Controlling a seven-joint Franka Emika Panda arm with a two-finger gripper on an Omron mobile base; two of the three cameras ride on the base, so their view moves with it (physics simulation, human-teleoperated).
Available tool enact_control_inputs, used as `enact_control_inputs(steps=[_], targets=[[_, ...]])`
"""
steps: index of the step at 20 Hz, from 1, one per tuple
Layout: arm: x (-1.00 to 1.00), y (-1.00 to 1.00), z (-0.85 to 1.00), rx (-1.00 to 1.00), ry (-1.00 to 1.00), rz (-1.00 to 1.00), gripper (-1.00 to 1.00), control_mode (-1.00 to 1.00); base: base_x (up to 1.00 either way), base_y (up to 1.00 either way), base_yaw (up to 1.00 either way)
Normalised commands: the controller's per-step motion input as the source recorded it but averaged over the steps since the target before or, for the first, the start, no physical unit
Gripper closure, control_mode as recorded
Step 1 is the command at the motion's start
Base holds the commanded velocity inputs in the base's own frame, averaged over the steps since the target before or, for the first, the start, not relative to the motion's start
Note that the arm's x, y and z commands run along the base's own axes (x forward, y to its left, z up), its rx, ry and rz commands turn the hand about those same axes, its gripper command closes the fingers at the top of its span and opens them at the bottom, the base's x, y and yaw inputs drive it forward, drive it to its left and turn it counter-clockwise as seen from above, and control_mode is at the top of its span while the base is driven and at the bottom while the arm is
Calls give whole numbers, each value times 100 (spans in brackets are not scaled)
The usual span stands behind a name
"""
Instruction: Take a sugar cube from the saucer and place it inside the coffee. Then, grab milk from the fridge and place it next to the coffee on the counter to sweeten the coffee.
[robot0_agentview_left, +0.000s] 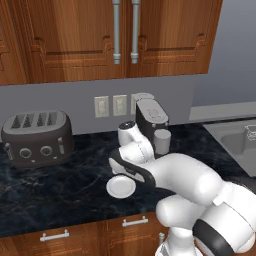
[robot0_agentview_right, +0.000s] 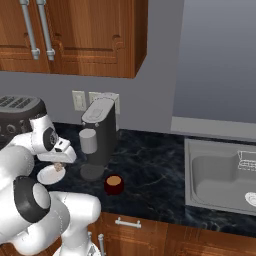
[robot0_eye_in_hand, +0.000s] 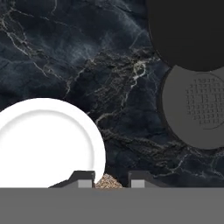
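Robot fingers (robot0_eye_in_hand: 108, 178) pinch a sugar cube (robot0_eye_in_hand: 108, 182) above the white saucer's (robot0_eye_in_hand: 39, 140) edge on the black bench (robot0_eye_in_hand: 87, 65).

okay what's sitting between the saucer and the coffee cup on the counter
In the right base view, the coffee machine's round base lies between the saucer and the coffee; otherwise only counter.
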Motion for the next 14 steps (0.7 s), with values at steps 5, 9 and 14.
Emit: enact_control_inputs(steps=[5,9,14], targets=[[0,-76,27,0,0,0,100,-100,0,0,0],[0,-81,21,0,0,0,100,-100,0,0,0],[0,-85,16,0,0,0,100,-100,0,0,0]])
